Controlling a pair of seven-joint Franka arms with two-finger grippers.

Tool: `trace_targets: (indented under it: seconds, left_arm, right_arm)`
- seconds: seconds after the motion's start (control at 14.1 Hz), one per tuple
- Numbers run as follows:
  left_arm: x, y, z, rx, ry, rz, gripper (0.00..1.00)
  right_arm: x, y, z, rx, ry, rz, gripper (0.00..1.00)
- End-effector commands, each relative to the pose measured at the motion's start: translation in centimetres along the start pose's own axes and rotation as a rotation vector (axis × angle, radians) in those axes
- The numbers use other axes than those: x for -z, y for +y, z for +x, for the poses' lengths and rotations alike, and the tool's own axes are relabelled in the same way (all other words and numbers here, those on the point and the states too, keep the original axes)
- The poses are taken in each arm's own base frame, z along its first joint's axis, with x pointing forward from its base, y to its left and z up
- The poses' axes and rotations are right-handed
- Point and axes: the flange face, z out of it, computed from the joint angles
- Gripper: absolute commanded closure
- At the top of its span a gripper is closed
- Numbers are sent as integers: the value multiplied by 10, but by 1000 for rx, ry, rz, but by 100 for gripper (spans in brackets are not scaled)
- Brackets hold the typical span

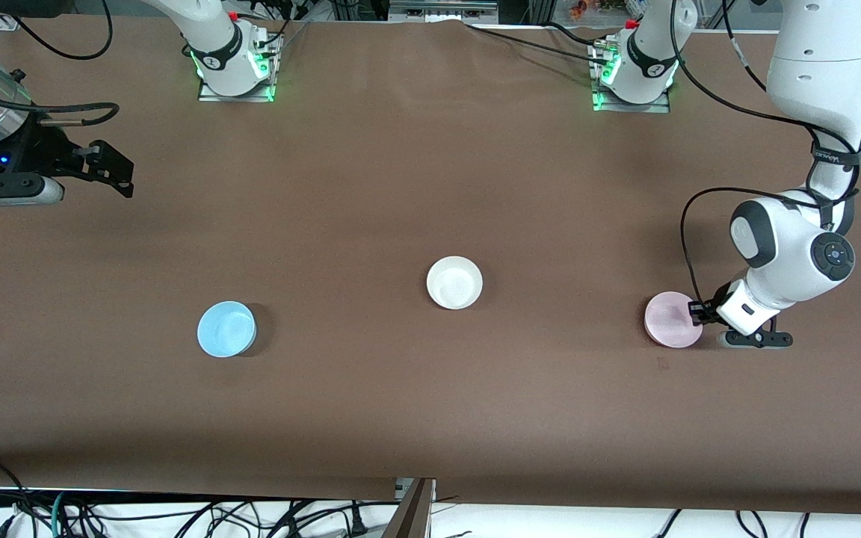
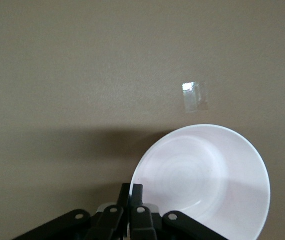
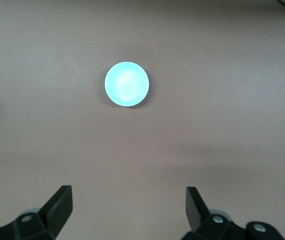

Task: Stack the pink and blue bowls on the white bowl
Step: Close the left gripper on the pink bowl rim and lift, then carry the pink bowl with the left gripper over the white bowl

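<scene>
The left gripper (image 1: 697, 311) was down at the table, toward the left arm's end, its jaws clenched on the rim of the small round pale pink plastic bowl (image 1: 671, 320). The left wrist view showed the two fingers (image 2: 131, 195) pinched together over the bowl's edge (image 2: 202, 185), one inside the wall and one outside, with the bowl sitting on the brown table cover (image 1: 430, 187). A small scrap of clear tape (image 2: 195, 96) lay on the cover just beside it.

The small round white plastic bowl (image 1: 454, 282) stood near the middle of the table, empty and upright. The small round light sky blue plastic bowl (image 1: 226, 329) sat toward the right arm's end, well apart from both others. The right gripper (image 1: 105, 170) waited in the air near the edge of the table at its own end, jaws spread wide and holding nothing; the blue bowl (image 3: 127, 84) showed in its wrist view.

The step in hand appeared to be the grasp of the pink bowl, apparently just secured. The next move would likely call for lifting it clear without tipping, carrying it over the white bowl, and lowering it centred so it nested before release.
</scene>
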Motion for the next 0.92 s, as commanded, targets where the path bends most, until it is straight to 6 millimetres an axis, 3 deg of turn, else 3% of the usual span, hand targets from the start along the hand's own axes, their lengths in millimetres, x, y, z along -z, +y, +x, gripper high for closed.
trace_targets:
  seconds: [0.0, 0.28, 0.42, 0.71, 0.85]
  left_arm:
    - [27, 10, 5, 12, 36, -13, 100]
    - [86, 26, 29, 144, 54, -52, 100]
    - [118, 53, 38, 209, 32, -79, 100]
    - [148, 151, 38, 290, -23, -1, 100]
    - [152, 218, 29, 376, -25, 4, 100]
  right_arm:
    - [5, 1, 0, -9, 7, 6, 0]
    - [5, 1, 0, -3, 7, 6, 0]
    - [5, 3, 0, -3, 7, 8, 0]
    - [5, 4, 0, -4, 7, 6, 0]
    - [5, 4, 0, -4, 7, 6, 0]
